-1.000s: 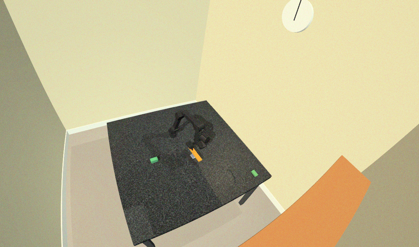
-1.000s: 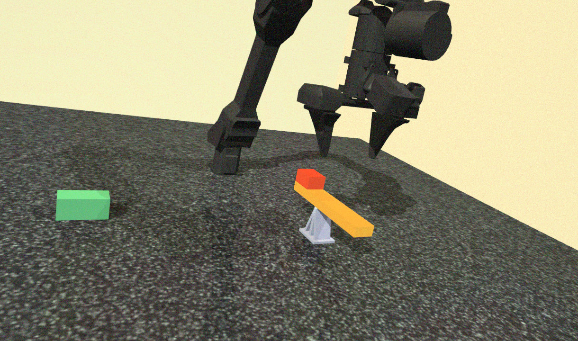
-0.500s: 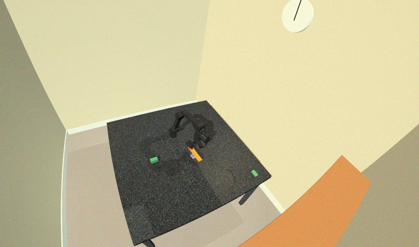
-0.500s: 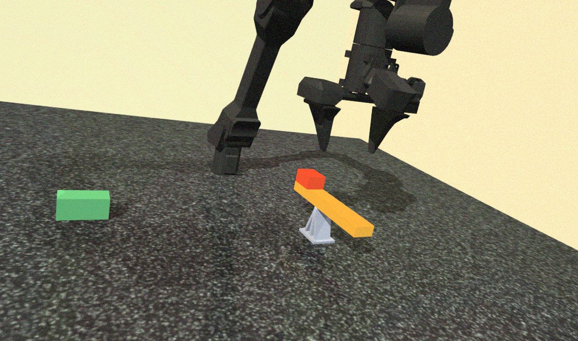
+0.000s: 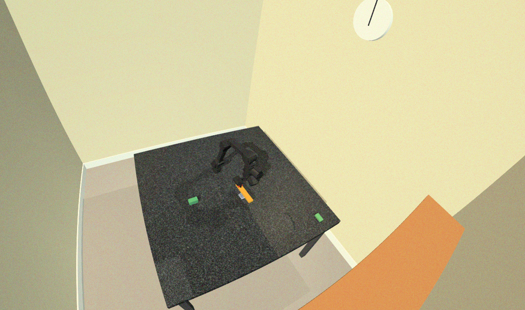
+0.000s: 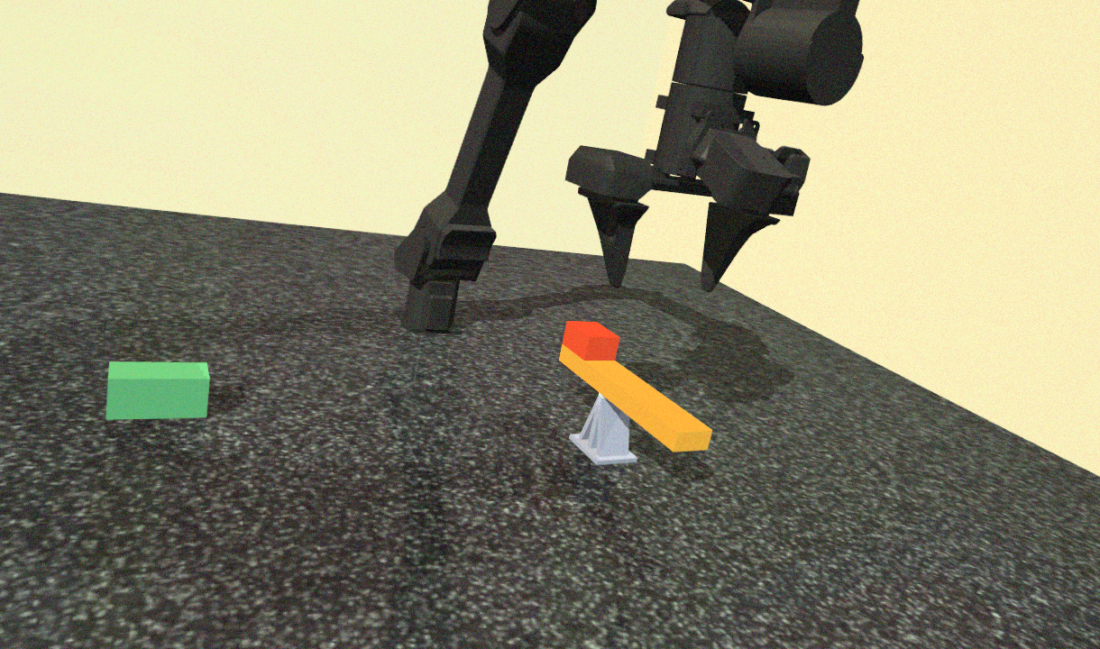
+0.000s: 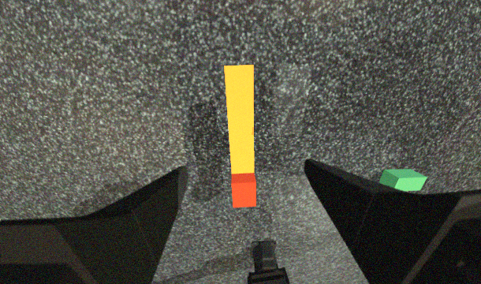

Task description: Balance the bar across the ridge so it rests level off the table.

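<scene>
The orange-yellow bar (image 5: 245, 194) (image 6: 642, 401) (image 7: 240, 118) lies across the top of the pale grey ridge (image 5: 241, 196) (image 6: 614, 437). It looks about level, and its near end stands clear of the table in the exterior view, with its shadow apart below it. A red block (image 6: 590, 342) (image 7: 244, 194) sits on the bar's end toward the robot. My gripper (image 6: 661, 287) (image 7: 246, 168) is wide open and empty, above and behind the red end, touching neither bar nor block. The ridge is hidden under the bar in the wrist view.
A green block (image 5: 193, 200) (image 6: 157, 394) (image 7: 410, 184) lies on the black speckled table (image 5: 210, 250) (image 6: 296, 548), off to one side of the ridge. A second green block (image 5: 318, 217) lies near a table corner. The arm's base stands behind the bar.
</scene>
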You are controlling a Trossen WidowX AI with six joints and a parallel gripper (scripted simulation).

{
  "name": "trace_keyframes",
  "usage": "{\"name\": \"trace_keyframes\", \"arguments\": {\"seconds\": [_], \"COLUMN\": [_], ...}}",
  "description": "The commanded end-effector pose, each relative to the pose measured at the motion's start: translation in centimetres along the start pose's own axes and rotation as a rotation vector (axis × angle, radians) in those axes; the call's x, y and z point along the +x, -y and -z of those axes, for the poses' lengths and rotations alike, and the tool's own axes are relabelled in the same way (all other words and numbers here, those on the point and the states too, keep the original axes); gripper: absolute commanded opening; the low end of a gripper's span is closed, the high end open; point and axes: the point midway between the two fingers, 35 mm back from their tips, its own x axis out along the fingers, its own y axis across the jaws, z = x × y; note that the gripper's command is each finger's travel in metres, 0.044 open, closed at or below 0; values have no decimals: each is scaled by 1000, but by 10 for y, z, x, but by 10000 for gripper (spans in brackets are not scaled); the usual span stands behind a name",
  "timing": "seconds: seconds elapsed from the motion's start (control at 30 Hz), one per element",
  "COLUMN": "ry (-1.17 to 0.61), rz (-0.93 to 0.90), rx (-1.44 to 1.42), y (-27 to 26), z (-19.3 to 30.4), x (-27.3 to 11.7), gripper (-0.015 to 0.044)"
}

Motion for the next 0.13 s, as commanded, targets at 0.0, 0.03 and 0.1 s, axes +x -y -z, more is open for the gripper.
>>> {"name": "trace_keyframes", "arguments": {"seconds": [0.0,0.03,0.1], "ry": [-1,-1,-1], "rz": [0,0,0], "rx": [0,0,0], "y": [0,0,0], "z": [0,0,0], "x": [0,0,0], "gripper": [440,440,440]}}
